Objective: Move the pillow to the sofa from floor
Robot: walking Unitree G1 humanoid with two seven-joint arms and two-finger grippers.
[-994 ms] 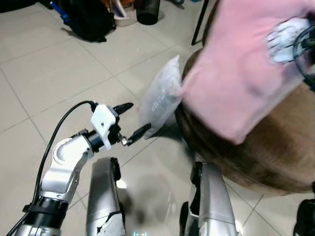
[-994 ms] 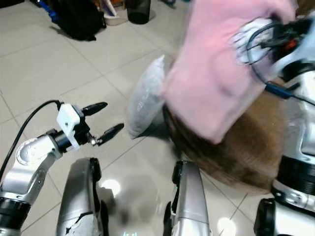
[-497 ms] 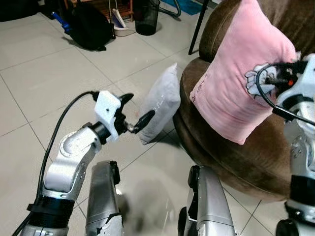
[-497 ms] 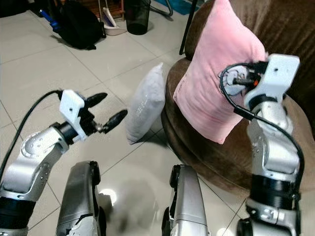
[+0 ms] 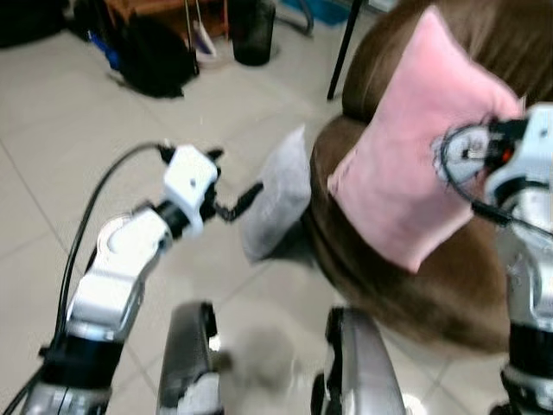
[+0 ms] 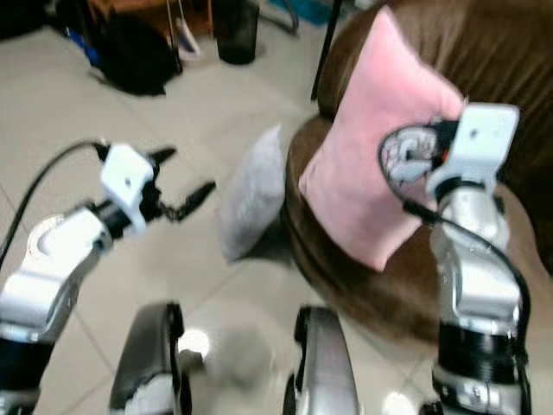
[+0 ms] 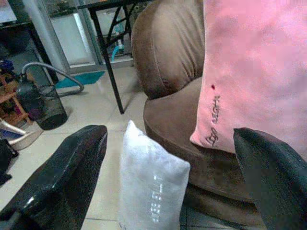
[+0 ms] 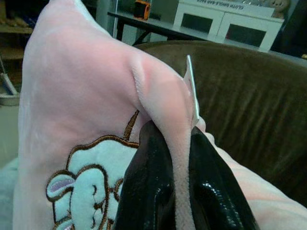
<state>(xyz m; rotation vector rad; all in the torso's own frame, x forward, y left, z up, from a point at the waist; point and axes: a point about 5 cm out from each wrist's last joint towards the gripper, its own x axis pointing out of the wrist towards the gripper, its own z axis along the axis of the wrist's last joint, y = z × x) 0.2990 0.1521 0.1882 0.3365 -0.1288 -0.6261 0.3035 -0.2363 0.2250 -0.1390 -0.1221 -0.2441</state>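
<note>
Left gripper (image 5: 226,183), fingers spread, hovers beside the grey pillow (image 5: 278,194) leaning on the sofa (image 5: 406,285); pink pillow (image 5: 415,147), swung lower since a second ago, now over the seat, right gripper (image 8: 165,182) pinching its edge — near release.

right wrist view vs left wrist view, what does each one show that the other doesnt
Right wrist: the right gripper pinching a fold of the pink pillow, beside its embroidered cartoon patch. Left wrist: the left gripper open, a grey pillow standing on the floor against the sofa's base, a black wire bin and black table legs. Both: the pink pillow and the brown sofa.
</note>
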